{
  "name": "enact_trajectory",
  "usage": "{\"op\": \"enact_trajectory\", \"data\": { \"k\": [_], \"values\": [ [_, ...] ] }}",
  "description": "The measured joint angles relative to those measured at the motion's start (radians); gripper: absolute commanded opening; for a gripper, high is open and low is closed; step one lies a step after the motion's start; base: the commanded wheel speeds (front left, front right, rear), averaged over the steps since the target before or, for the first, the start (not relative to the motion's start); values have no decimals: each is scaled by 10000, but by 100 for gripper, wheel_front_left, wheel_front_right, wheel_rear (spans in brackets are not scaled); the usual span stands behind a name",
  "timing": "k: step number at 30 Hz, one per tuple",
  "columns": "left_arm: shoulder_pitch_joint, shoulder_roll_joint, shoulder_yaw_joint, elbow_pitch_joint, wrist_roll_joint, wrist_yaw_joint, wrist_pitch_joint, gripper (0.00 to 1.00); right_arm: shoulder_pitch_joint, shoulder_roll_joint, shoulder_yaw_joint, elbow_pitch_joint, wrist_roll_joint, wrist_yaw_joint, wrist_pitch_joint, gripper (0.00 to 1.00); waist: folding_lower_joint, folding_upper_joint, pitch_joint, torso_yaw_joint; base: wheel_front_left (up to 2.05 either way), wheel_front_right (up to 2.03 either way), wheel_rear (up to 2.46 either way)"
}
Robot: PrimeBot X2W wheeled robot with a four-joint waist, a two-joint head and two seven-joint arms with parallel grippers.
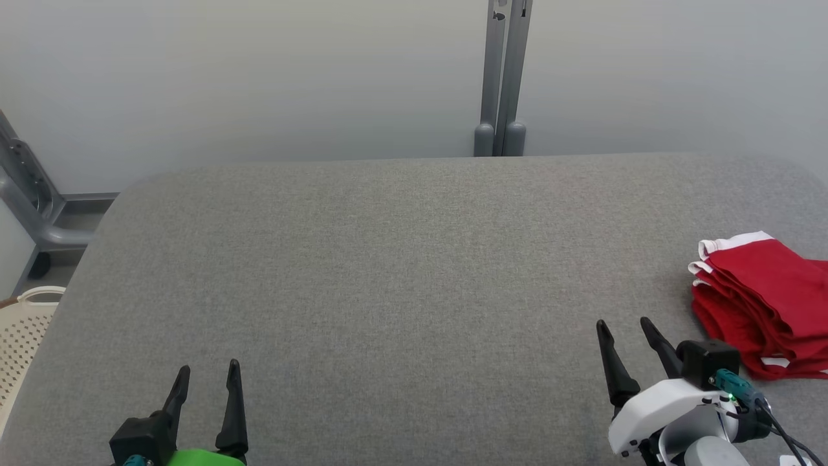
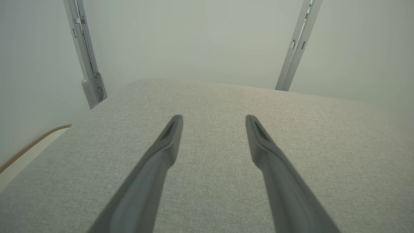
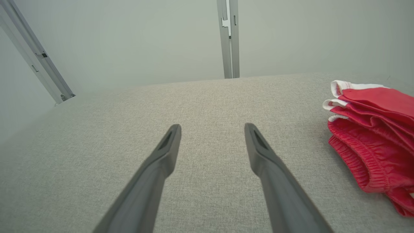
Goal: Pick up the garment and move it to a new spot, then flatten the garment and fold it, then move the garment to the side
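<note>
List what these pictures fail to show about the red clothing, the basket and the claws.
- Red shorts: far side cut off by the right edge in the head and right wrist views; the folds hide the inner layers.
- Perforated basket: mostly beyond the head view's left edge, partly hidden by the grey table.
- Left claw: its wrist is cut by the head view's bottom edge.

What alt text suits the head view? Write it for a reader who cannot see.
A folded red garment with white trim lies at the right edge of a grey padded table. The left gripper and right gripper point up from the near edge, open and empty.
</note>
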Motion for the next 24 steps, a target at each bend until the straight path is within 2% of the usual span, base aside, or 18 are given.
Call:
{"op": "enact_trajectory", "data": {
  "k": [24],
  "values": [
    [-31, 29, -71, 159, 6, 2, -33, 100, -5, -2, 146, 109, -42, -2, -10, 100, 0, 0, 70, -90, 0, 0, 0]
  ]
}}
